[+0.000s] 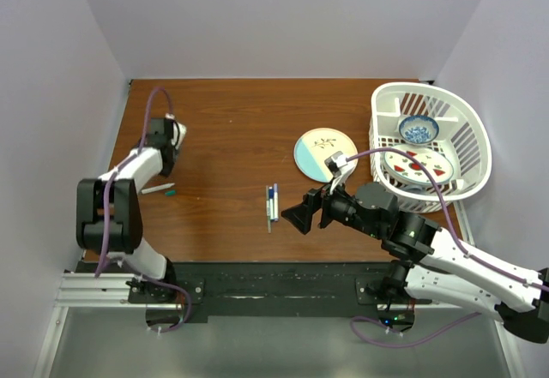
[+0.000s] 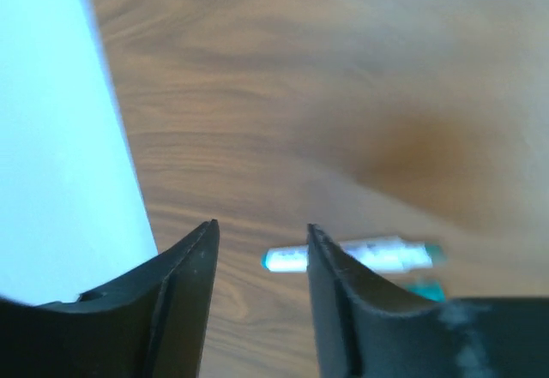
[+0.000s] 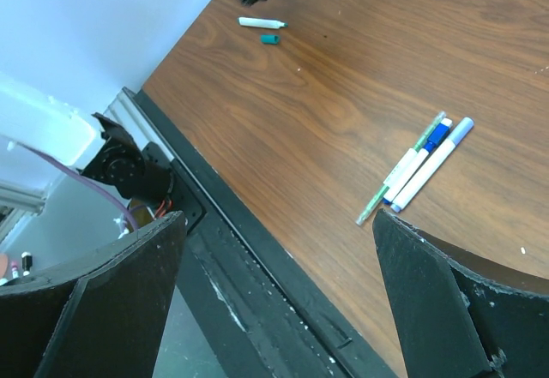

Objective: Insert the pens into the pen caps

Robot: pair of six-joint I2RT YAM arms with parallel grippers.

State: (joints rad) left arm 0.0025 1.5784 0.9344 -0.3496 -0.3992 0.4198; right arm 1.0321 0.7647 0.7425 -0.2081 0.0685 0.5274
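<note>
A white pen lies at the table's left with a loose green cap beside it. My left gripper hovers just behind them, open and empty. In the left wrist view the pen lies beyond the right finger, and the green cap shows just past it. Two white pens with blue ends and a thin green one lie side by side at the table's middle, also in the right wrist view. My right gripper is wide open and empty, just right of that group.
A teal and cream plate lies right of centre. A white basket at the far right holds a blue bowl and a plate. A black base rail runs along the near edge. Walls close in left and back.
</note>
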